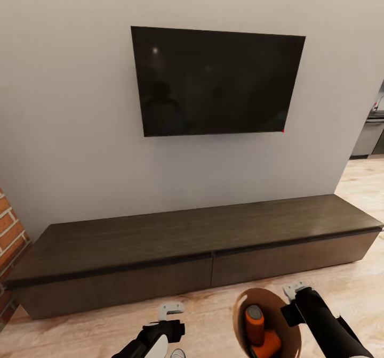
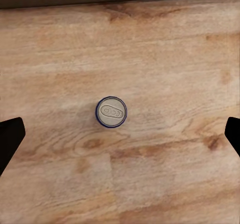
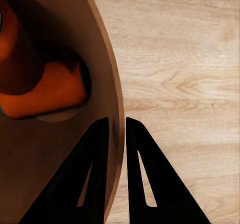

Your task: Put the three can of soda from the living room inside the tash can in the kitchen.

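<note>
Black right gripper (image 3: 116, 129) fingers pinched on the rim of the round tan-brown-lined trash bin (image 3: 107, 74), two orange soda cans (image 3: 47, 91) inside it. Left gripper (image 2: 120, 134) fingers spread wide, hovering straight over an upright blue-rimmed grey-topped can (image 2: 111, 112) on light wood floor (image 2: 170, 54). Long dark-wood cabinet (image 1: 202, 241) ahead, black wall TV (image 1: 216, 83) above.

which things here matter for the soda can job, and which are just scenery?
Job:
- bin, right claw pinching its rim
- two orange cans inside the bin
- blue-rimmed can upright on the floor, under the open left claw

Scenery:
- TV on the wall
- long dark cabinet
- brick edge
- wood floor
</note>
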`<state>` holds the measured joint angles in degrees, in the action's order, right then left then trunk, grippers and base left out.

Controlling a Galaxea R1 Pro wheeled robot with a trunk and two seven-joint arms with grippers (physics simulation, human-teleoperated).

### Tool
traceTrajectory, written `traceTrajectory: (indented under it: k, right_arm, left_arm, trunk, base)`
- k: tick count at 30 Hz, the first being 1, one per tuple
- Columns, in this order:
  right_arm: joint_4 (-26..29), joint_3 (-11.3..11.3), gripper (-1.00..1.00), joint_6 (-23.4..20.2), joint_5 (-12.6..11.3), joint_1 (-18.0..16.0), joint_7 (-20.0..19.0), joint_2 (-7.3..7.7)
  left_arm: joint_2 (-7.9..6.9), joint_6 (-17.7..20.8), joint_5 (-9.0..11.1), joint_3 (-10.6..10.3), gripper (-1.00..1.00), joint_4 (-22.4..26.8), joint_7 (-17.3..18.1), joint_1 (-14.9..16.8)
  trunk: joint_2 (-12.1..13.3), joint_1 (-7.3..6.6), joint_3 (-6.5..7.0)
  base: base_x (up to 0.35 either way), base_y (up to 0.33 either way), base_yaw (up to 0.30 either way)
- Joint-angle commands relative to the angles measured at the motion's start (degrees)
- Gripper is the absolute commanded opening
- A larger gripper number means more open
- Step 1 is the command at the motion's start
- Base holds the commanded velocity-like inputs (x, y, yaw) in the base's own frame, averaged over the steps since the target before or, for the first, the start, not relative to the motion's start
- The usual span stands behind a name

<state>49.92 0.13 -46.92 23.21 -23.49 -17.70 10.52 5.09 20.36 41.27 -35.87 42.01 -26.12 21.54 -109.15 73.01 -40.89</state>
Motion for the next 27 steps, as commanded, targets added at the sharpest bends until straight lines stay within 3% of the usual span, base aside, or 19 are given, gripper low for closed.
traceTrajectory:
  k: [1,20,27]
  right_arm:
    - [0.0,0.0,-1.0,-0.1,-9.7,0.0,-0.3,0.0]
    - [0.0,-0.4,-1.0,-0.1,-9.7,0.1,-0.3,0.18]
    - [0.6,-0.5,-1.0,-3.5,-9.7,0.1,-0.4,0.48]
  left_arm:
    - [-0.02,0.0,0.0,0.0,1.0,0.0,0.0,0.0]
    - [-0.08,0.0,-0.1,0.0,1.0,0.0,0.0,0.1]
    - [-0.08,0.0,-0.1,0.0,1.0,0.0,0.0,0.1]
  trunk:
    - [0.0,0.0,0.0]
    - [0.0,0.0,0.0]
    - [0.0,0.0,0.0]
  base:
    - [0.0,0.0,0.0]
    - [0.0,0.0,0.0]
    - [0.0,0.0,0.0]
